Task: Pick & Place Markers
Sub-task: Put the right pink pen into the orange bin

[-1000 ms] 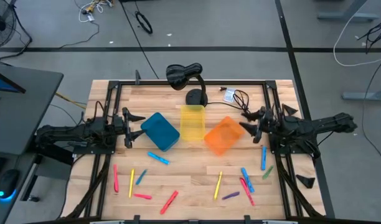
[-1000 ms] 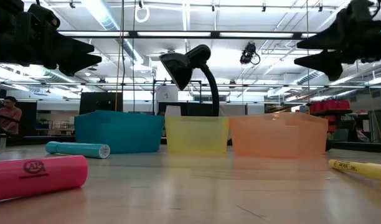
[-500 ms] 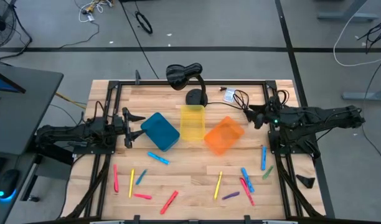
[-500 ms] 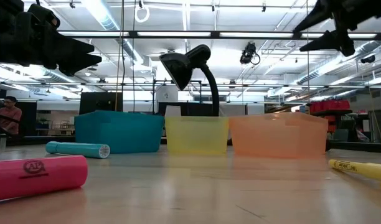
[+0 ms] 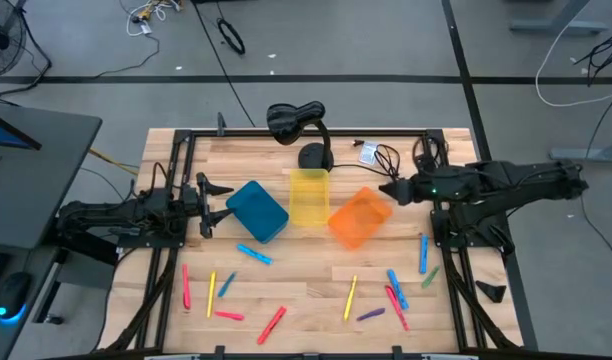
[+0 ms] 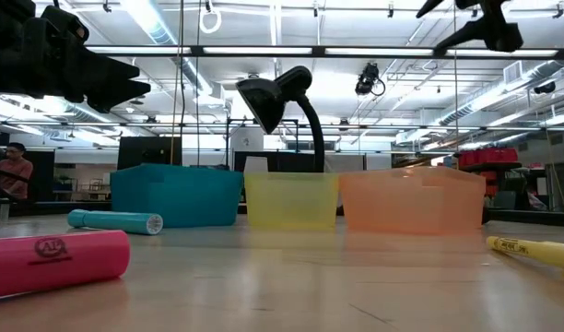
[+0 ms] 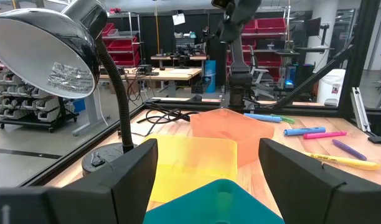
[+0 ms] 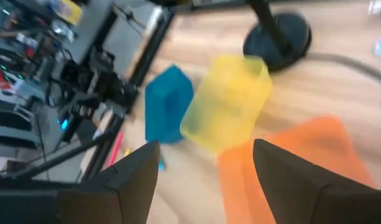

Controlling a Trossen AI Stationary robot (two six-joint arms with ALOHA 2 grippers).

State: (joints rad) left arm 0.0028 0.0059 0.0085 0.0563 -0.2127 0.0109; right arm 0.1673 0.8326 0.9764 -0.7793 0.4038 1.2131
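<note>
On the near part of the wooden table [image 5: 306, 280] the markers [image 5: 390, 291] are seen scattered loose, none of them held. On the left side a red-pink marker [image 5: 186, 286] and a yellow marker [image 5: 212, 294] lie roughly parallel, with a short blue one just beside them; a red-pink one [image 5: 272, 322] lies nearest the front edge. On the right side a cluster of blue, red-pink and purple sticks is seen, with a yellow marker [image 5: 350, 297] beside it and a blue marker [image 5: 423, 253] and a green one toward the right rail. In the low view a pink marker [image 6: 56, 261] fills the near left and a yellow one [image 6: 533, 250] shows at the right edge.

Beyond the markers three bins stand in a row: a blue bin [image 5: 257, 211], a yellow bin [image 5: 309, 197] and an orange bin [image 5: 359, 217], the orange one touching the yellow.

The left gripper [image 5: 212, 205] is held just beside the blue bin, fingers apart and empty. The right gripper [image 5: 389, 189] is raised above the far corner of the orange bin, fingers apart; what seems to be nothing lies between them, though the wrist view is blurred.

At the far edge a black desk lamp [image 5: 298, 122] is set behind the yellow bin, with cables [image 5: 381, 157] beside it.
</note>
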